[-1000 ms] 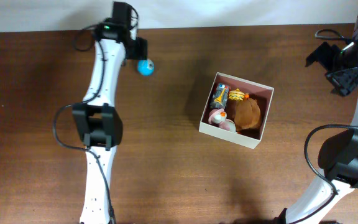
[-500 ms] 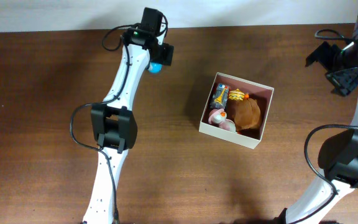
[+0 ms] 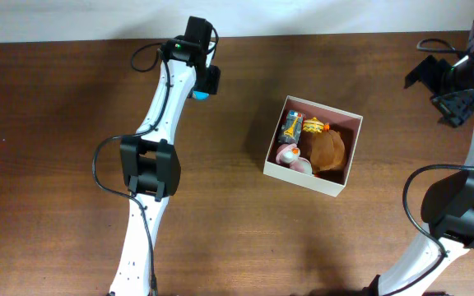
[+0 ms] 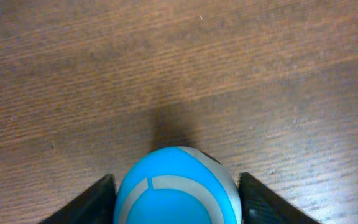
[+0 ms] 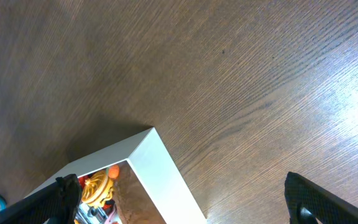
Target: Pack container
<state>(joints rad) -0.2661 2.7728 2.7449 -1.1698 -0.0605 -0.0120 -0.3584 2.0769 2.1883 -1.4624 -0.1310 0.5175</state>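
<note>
The container (image 3: 336,188), a square cream-white box with a pink-brown inside, sits right of the table's centre. It holds a brown plush (image 3: 328,150), a yellow-orange toy (image 3: 313,127), a pink toy (image 3: 290,155) and a small blue-orange toy (image 3: 291,126). My left gripper (image 3: 203,86) is at the back of the table, left of the box, closing on a blue ball with grey stripes (image 3: 198,94). In the left wrist view the ball (image 4: 176,190) fills the space between the fingers (image 4: 178,205). My right gripper (image 3: 451,92) is open and empty, right of the box. The box corner (image 5: 166,168) shows in the right wrist view between its fingers (image 5: 185,202).
Brown wooden table (image 3: 56,164) with a white wall strip along the back edge (image 3: 303,16). Both arms' bases stand at the front: the left arm (image 3: 146,168) runs up the table's left half, the right arm (image 3: 459,210) along the right edge.
My left gripper has moved right along the back of the table and down to the blue ball. The right arm and the box have not moved.
</note>
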